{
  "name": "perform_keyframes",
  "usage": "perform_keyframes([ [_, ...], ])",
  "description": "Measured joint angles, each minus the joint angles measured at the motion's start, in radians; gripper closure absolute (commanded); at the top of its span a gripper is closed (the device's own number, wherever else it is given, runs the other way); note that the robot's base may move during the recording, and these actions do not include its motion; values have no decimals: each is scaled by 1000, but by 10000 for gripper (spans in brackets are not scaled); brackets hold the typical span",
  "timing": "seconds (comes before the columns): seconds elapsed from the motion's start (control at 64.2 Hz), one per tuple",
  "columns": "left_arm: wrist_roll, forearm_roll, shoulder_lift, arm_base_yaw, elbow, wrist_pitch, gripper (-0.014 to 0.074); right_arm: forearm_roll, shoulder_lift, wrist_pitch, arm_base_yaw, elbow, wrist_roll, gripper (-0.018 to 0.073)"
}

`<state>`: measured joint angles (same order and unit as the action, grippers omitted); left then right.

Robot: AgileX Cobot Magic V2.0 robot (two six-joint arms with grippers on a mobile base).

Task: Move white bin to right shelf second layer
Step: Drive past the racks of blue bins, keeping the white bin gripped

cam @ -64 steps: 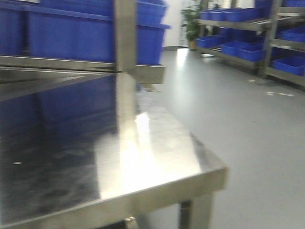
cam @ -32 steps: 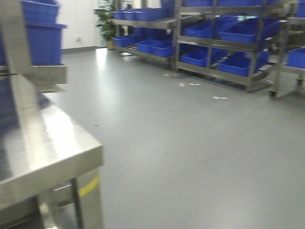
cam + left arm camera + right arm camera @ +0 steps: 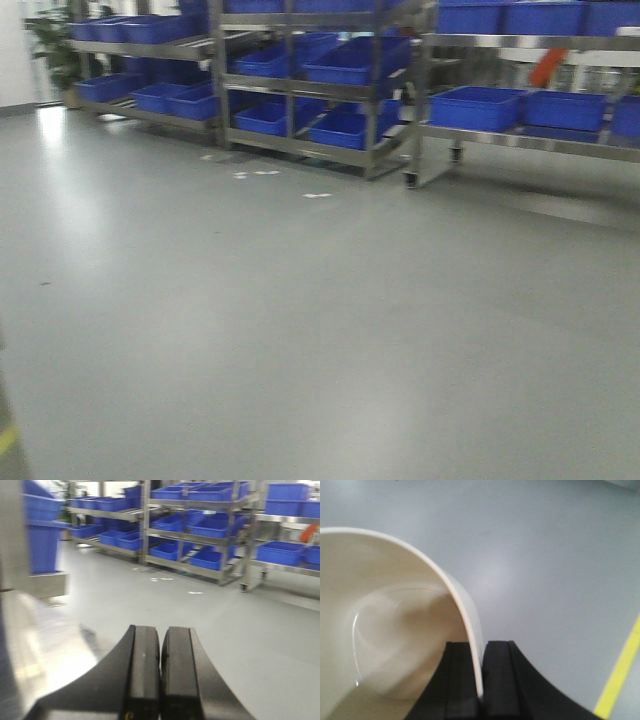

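Our right hand pinches the white bin by its thin rim alone, so jolts may loosen it. Our left hand is closed, empty.

Open grey floor, racks beyond

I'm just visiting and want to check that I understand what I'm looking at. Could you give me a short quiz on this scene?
1. Multiple choice: the right gripper is shut on A) the wall of the white bin, B) a steel tray, C) nothing.
2. True or false: the left gripper holds something.
3. Fill in: the crates on the steel racks are ___ in colour.
Key: 1 A; 2 false, its jaws are closed on nothing; 3 blue.
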<state>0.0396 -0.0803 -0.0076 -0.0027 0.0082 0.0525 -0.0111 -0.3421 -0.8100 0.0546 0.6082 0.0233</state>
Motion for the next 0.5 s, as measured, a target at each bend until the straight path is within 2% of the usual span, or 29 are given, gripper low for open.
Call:
perform_keyframes([
  [0.498,0,0,0,0,0,0,512,0,0,0,0,0,0,511],
])
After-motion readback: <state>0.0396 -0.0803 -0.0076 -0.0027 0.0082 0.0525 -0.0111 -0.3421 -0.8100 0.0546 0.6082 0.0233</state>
